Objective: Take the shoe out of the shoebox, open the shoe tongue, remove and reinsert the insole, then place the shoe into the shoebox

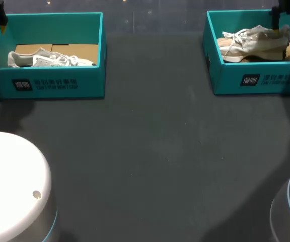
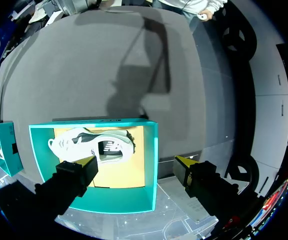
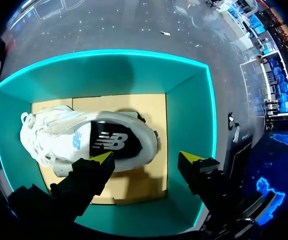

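While my left gripper (image 2: 136, 162) hangs over the left shoebox (image 2: 151, 150) and my right gripper (image 3: 146, 159) over a white sneaker (image 3: 59, 135), both jaws stand apart, empty.

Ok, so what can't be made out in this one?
Head view: both arms' jaws are cut off by the top edge.
Head view: the lower side of the left shoe is hidden by the front wall of the left shoebox.
Right wrist view: the right shoe is partly covered on its near side by that arm's own jaws.
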`<action>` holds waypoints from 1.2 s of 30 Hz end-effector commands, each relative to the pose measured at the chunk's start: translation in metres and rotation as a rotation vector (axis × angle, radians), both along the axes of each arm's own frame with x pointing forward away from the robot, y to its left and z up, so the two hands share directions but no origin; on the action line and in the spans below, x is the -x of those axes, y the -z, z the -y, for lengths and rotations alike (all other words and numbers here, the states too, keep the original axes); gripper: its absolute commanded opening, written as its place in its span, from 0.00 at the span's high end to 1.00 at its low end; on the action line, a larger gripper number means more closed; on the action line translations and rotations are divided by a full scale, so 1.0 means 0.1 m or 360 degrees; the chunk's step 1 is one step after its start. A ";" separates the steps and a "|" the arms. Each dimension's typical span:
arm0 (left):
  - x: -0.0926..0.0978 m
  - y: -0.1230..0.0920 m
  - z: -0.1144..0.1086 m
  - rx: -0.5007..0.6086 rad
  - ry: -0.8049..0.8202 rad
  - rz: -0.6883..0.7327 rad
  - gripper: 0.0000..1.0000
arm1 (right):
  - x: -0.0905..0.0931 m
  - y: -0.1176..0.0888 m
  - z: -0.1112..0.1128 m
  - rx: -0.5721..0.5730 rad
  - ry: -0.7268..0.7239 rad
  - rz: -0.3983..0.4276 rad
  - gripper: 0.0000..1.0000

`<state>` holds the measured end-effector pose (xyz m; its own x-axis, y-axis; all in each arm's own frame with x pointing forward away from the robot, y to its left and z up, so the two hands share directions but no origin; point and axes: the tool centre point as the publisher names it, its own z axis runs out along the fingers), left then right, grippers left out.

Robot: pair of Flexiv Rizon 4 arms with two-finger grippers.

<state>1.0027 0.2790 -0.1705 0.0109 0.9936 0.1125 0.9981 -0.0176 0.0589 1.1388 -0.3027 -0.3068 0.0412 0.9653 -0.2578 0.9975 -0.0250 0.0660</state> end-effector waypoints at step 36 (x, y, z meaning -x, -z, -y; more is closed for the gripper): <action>0.01 0.00 0.00 -0.0004 0.0001 0.0003 0.00 | -0.14 0.60 0.19 -0.0184 0.0172 -0.0158 0.25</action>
